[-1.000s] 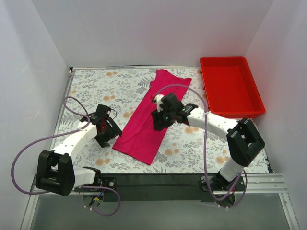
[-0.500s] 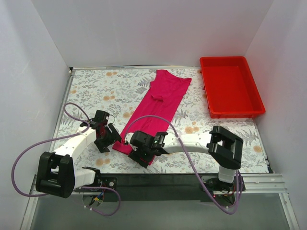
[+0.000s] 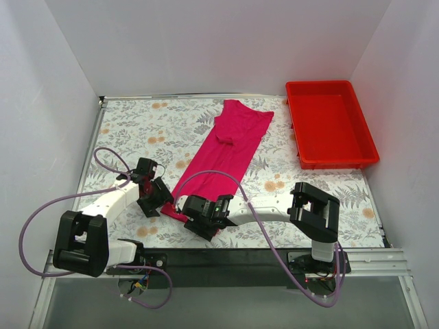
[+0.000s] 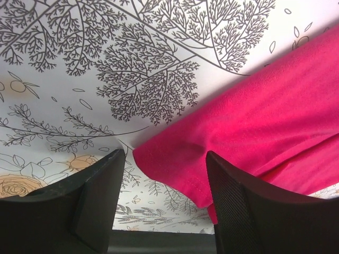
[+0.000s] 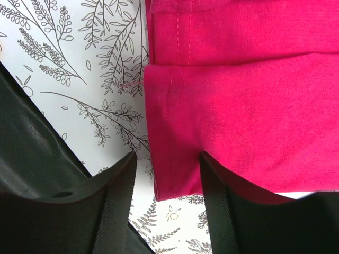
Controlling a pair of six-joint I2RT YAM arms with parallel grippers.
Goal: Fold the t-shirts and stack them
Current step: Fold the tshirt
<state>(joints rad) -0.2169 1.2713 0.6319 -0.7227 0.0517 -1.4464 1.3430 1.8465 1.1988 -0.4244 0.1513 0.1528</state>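
**Item under task.** One magenta t-shirt is in view. It lies flat on the flower-printed table cover, doubled lengthwise into a narrow strip. The strip runs diagonally. Its neck end is far from the arms and near the red bin, but apart from it. Its hem end is close to the arm bases. A small pucker of fabric sits near the neck end.

**Hem corners.** Each arm attends one corner of the near edge.
- The left gripper stands low over the left corner. Its jaws are parted and the corner lies slack between them, unpinched.
- The right gripper straddles the other corner in the same way. Its jaws are also parted, with the stitched hem and a folded-over layer lying flat between its fingers.

**Assessment.** Neither arm grasps anything. Taking both corners of one edge looks like preparation for a crosswise fold, carrying the hem towards the neck. A matched hold at each corner would keep that edge straight and the layers together. Each jaw needs to catch every layer, or the lower ply may stay behind.
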